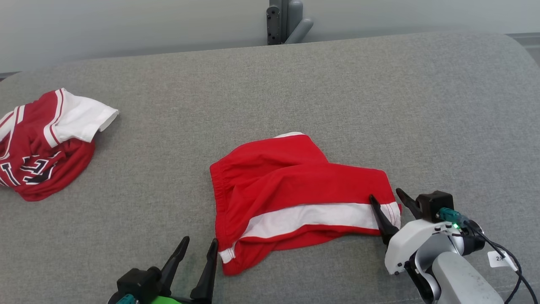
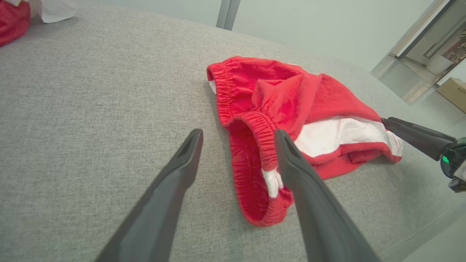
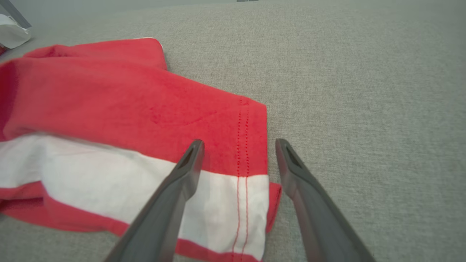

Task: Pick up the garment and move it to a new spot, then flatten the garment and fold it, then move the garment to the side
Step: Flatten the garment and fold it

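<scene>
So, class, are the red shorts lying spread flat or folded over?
Folded over loosely, not flat: the red shorts lie doubled, one layer draped across another, and the waistband curls open.

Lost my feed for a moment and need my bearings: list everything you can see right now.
shorts: one, red with a white stripe, crumpled at the table's middle
jersey: one, red and white with black lettering, bunched at the table's left edge
table: one, grey fabric top, under both garments
post: one, grey, behind the table's far edge
box: one, brown, off the table, at the right of the left wrist view
left gripper: one, dark fingers, open, by the shorts' near waistband corner
right gripper: one, dark fingers, open, straddling the shorts' right hem
</scene>
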